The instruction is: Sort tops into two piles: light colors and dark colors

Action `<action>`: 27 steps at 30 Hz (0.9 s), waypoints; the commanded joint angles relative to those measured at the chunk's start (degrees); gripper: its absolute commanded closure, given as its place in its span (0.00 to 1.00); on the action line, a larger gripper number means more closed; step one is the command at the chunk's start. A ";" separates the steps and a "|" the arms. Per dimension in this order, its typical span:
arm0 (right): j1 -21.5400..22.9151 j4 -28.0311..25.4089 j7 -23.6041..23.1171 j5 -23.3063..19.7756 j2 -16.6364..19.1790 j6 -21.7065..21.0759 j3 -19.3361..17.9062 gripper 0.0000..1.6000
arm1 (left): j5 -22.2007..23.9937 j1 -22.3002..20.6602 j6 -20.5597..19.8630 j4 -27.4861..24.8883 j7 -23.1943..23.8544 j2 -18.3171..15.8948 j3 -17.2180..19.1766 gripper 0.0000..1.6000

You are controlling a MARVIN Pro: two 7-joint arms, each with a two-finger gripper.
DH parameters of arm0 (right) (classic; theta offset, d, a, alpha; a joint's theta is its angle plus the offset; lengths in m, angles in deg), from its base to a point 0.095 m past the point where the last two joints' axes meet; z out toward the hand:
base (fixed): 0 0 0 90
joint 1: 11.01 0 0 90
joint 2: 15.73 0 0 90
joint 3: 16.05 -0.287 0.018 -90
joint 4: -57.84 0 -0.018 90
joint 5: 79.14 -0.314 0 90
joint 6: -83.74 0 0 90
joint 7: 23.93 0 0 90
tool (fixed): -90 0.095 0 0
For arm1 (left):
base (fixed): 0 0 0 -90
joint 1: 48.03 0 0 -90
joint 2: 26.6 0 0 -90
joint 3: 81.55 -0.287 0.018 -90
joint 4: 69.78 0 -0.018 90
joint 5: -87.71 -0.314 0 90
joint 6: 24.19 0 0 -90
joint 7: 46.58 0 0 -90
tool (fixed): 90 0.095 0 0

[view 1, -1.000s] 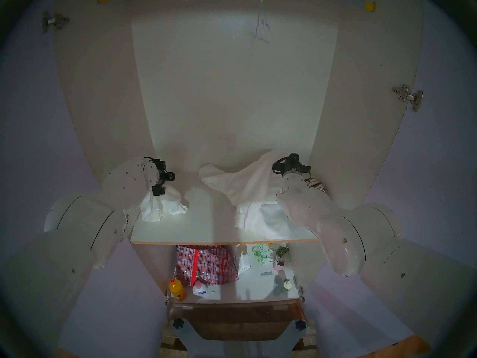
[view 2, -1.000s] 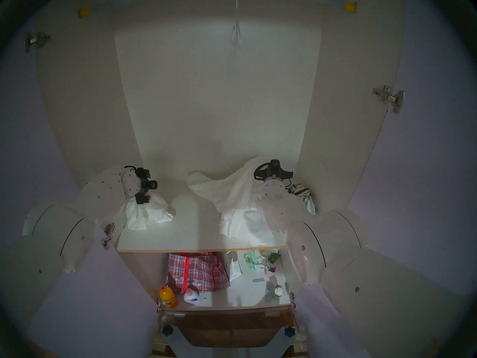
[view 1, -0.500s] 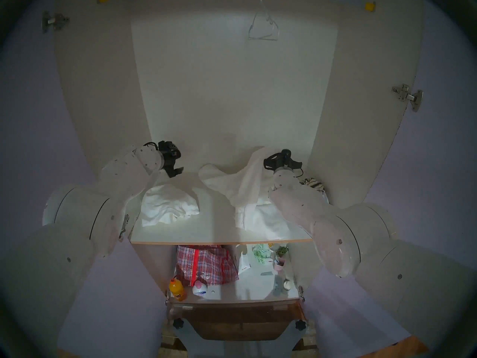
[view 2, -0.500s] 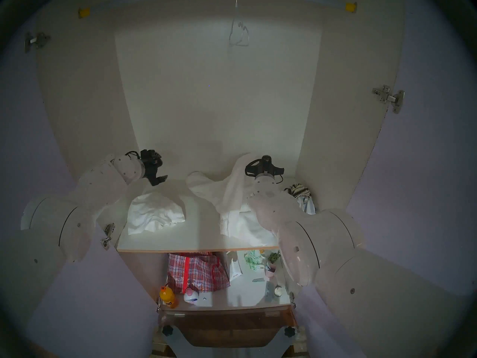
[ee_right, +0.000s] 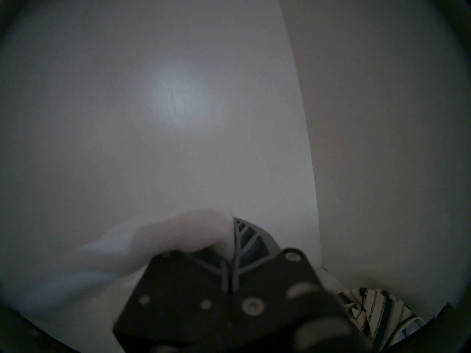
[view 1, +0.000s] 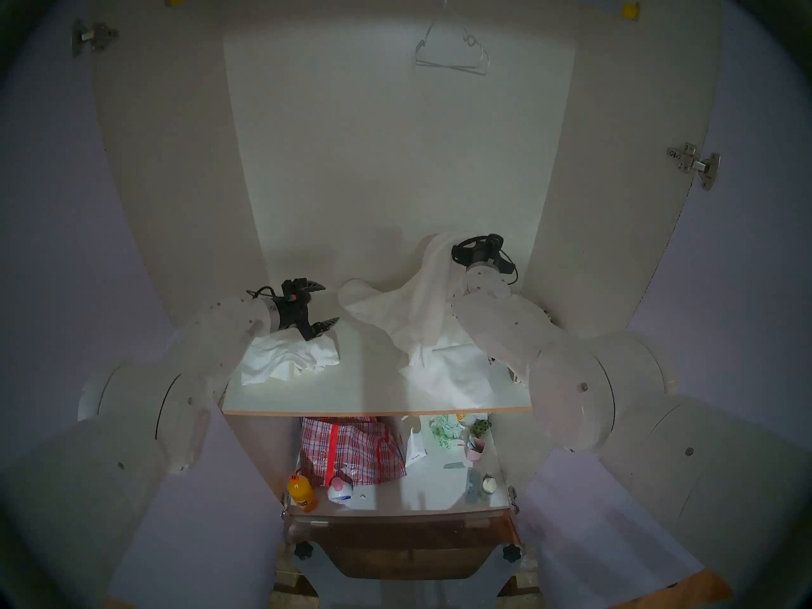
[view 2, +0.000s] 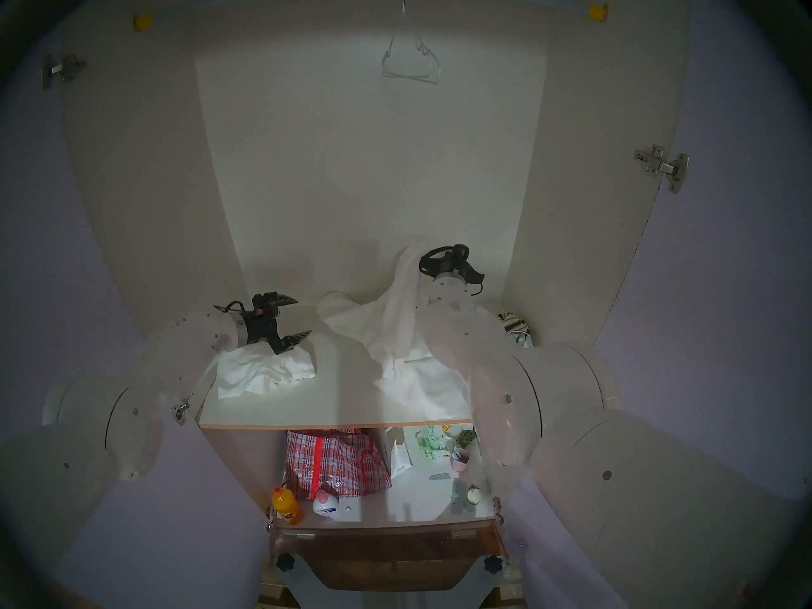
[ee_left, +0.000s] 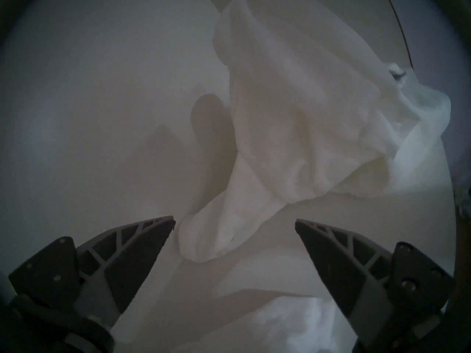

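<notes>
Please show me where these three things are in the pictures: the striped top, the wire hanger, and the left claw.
striped top [ee_right: 377, 309], right wrist view, on its striped cloth.
wire hanger [view 1: 452, 54], head left view, on its thin wire frame.
left claw [view 1: 324, 302], head left view, midway between its open fingertips.

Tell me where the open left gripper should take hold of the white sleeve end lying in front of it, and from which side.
Best guess: pinch the rounded tip of the white sleeve end, coming in level from the shelf's left side. It lies flat on the shelf as a narrow tongue pointing toward the left gripper, just beyond the spread fingertips; the rest, lifted by the right gripper, bunches wider.
</notes>
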 commanded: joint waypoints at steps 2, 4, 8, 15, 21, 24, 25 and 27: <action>4.63 -1.73 -1.03 -1.29 -0.85 -3.11 -1.67 1.00 | 4.68 -0.54 0.64 -2.00 0.42 1.54 3.74 0.00; 5.22 -1.76 -0.98 -1.55 -1.39 -3.76 -2.43 1.00 | 6.13 0.02 0.91 -2.63 0.40 1.87 4.45 0.00; 7.22 -1.69 -0.37 -3.52 -2.79 -6.97 -5.51 1.00 | 10.32 1.19 1.04 -3.10 0.67 3.49 6.74 0.00; 10.57 -1.11 -1.81 -5.64 -4.30 -15.20 -11.43 1.00 | 11.50 2.35 0.56 -4.14 2.76 5.26 5.84 0.00; 13.26 -1.27 -3.78 -6.80 -5.00 -24.73 -15.85 1.00 | 10.31 2.81 -0.40 -4.68 4.92 4.65 3.22 0.00; 14.02 -1.47 -3.97 -7.06 -5.11 -29.42 -17.49 1.00 | 10.44 2.66 -0.92 -4.94 5.04 4.61 3.29 0.00; 14.10 -1.56 -4.01 -7.32 -5.22 -31.01 -17.88 1.00 | 10.77 2.33 -1.08 -5.00 5.07 4.74 3.57 0.00; 14.39 -1.54 -4.10 -7.79 -5.49 -34.40 -18.55 1.00 | 10.97 1.64 -1.80 -5.14 5.27 5.03 3.78 0.00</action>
